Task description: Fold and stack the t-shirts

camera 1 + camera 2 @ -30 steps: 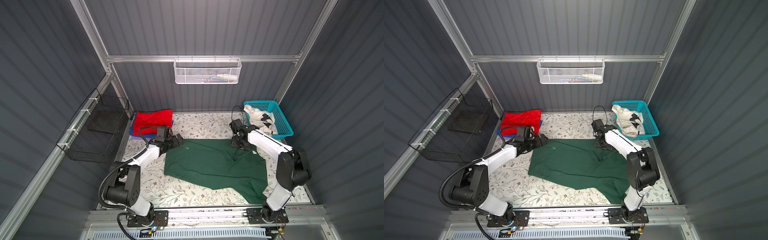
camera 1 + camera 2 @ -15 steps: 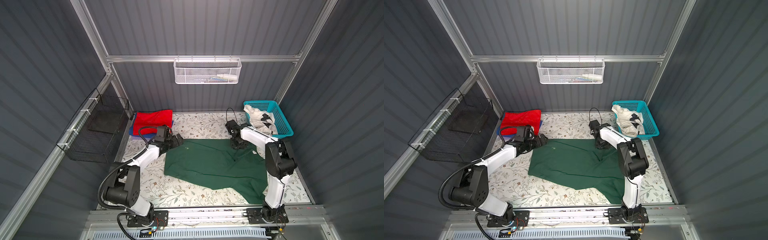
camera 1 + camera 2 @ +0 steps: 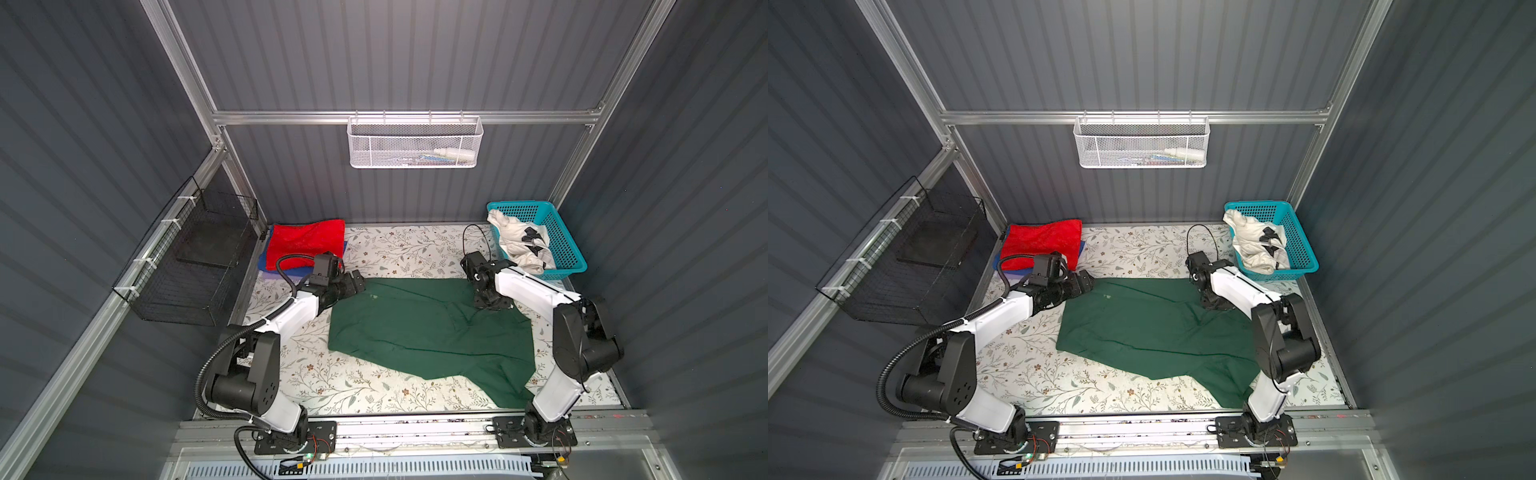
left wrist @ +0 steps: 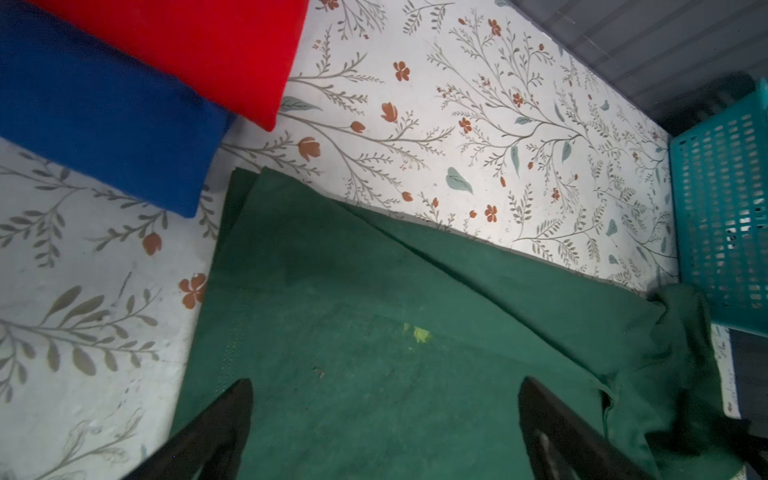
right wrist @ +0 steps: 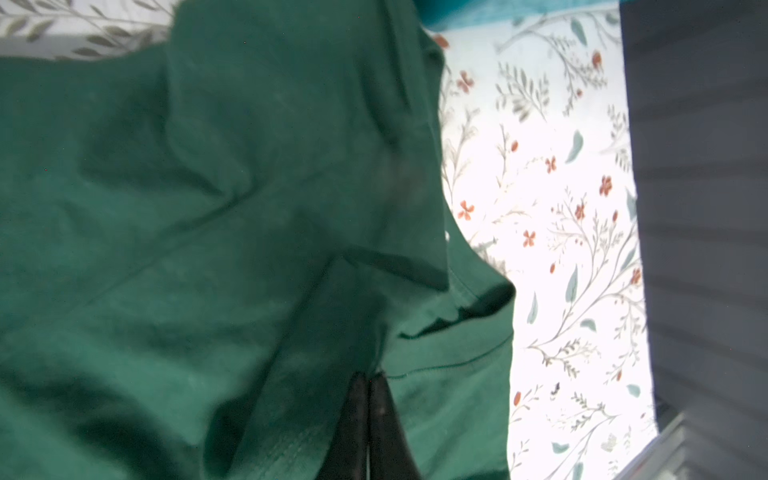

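So the green t-shirt (image 3: 424, 332) lies spread mid-frame on the floral surface (image 3: 415, 249). The right hand (image 5: 368, 384) is pinched tight on its cloth near the upper-right edge, and the left hand (image 4: 385, 384) hangs wide apart over its upper-left corner. Upper left, the red t-shirt (image 3: 305, 243) sits folded on the blue t-shirt (image 4: 104, 116); the white t-shirt (image 3: 521, 245) is crumpled in the turquoise basket (image 3: 569, 257) upper right.

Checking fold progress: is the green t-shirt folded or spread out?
Spread out: the green t-shirt lies mostly flat across the table, wrinkled where the shut right gripper pinches it.
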